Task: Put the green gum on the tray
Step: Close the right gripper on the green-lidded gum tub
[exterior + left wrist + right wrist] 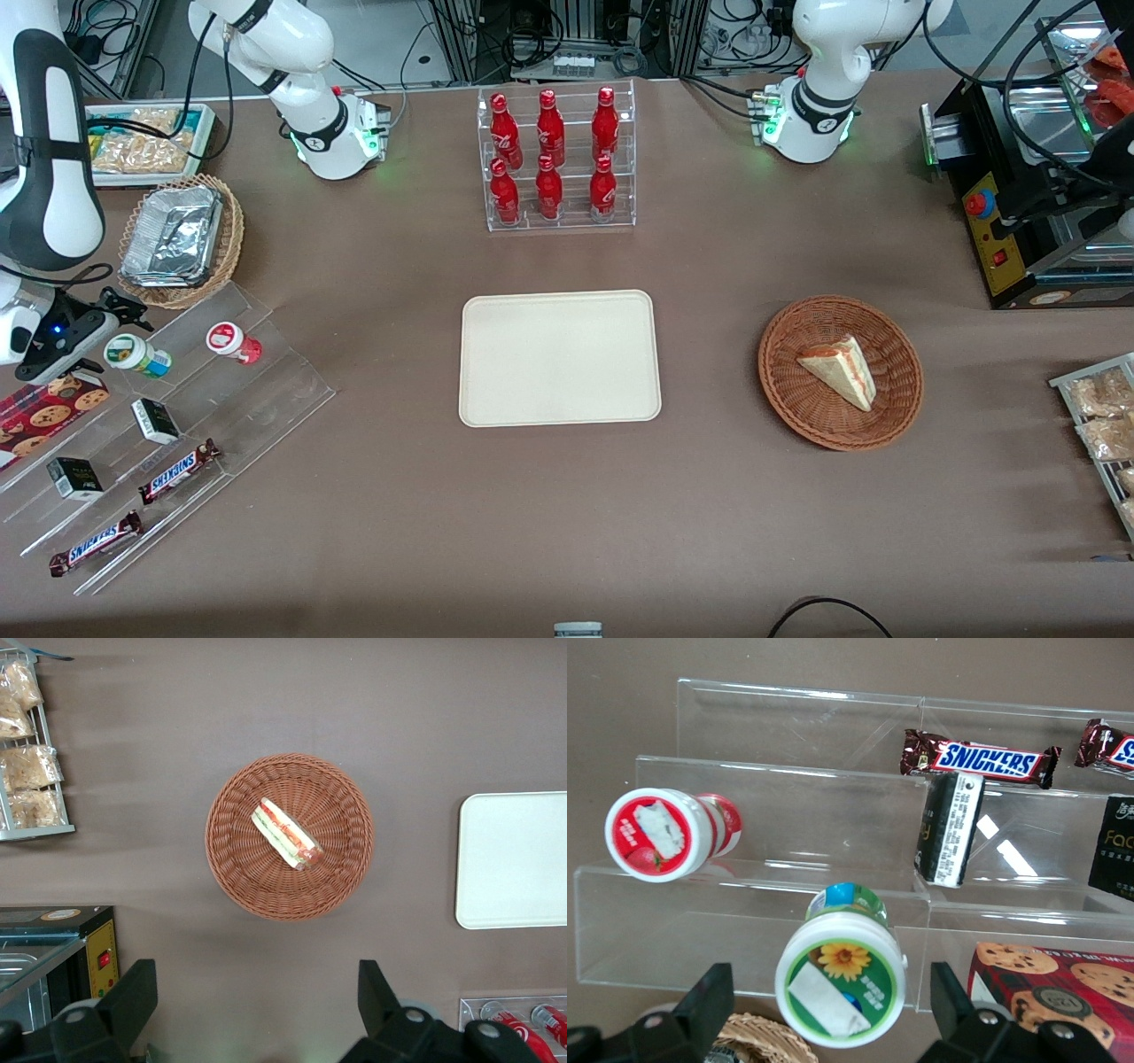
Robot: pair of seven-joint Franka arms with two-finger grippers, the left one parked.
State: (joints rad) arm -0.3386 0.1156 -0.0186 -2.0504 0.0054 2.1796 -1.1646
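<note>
Gripper (pixel 824 1014) wide open over the acrylic rack (pixel 168 425), fingers hovering well above the gum (pixel 842 988) without touching it, gum lying on its side on the rack beside the red-lidded bottle (pixel 664 833), well apart from the tray (pixel 560 358).

Just beside my jaws, on the same clear acrylic step rack (pixel 788 806), a red-lidded bottle (pixel 660 835) lies tipped on its side. Close on the other flank sits a cookie box (pixel 1050 988), its printed biscuits facing up. One step farther from me a small black carton (pixel 951 828) stands on edge, and a second black carton (pixel 1112 846) sits near it. Farther still lie two Snickers bars (pixel 981 757). Just under my wrist a wicker basket (pixel 229 232) holds a foil container (pixel 171 235). Well away from me stand red cola bottles (pixel 550 155) in a clear rack and a sandwich wedge (pixel 840 370) in a round brown basket (pixel 788 403).
</note>
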